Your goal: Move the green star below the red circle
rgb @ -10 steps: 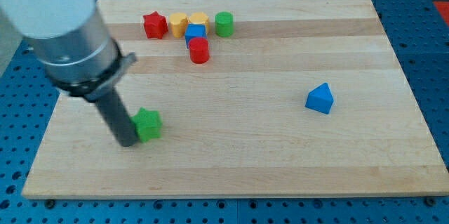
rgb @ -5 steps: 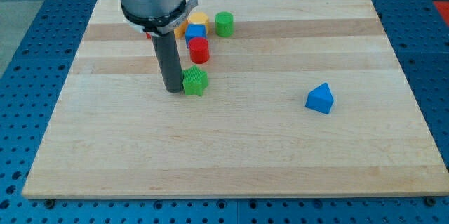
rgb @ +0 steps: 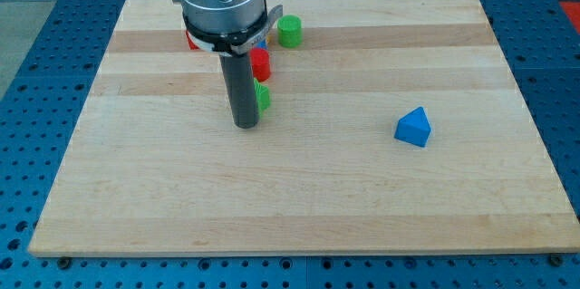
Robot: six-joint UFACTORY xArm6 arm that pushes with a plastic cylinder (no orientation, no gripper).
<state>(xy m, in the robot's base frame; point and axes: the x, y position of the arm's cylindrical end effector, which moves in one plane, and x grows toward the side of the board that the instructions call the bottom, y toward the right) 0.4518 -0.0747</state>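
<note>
Standing by the pale wooden tabletop (rgb: 362, 189), I see the arm's dark rod planted upright with my tip (rgb: 246, 126) resting on the wood. There is no pincer on this arm, so nothing can be said to be apart, together or clamped; the rod only pushes.

Just to the view's right of the rod, touching it or nearly so, peeks the small green star block (rgb: 263, 99), mostly hidden behind the shaft. Directly toward the view's top from the star sits the red circle, a short red cylinder (rgb: 261, 64), with only a narrow strip of wood between them, as far as I can tell. Further up, partly behind the arm's grey housing, a green cylinder (rgb: 289, 31) stands to the right, and a sliver of another red block (rgb: 190, 39) shows to the left. Well off to the right of my tip lies a blue triangular block (rgb: 413, 127).

By my reckoning the star already sits about below the red circle, so little is left. The danger is overdoing it: a further shove upward would drive the star into the red cylinder and knock that into the cluster behind. Dragging the rod away sideways across the star could also pull it out from under the circle.
</note>
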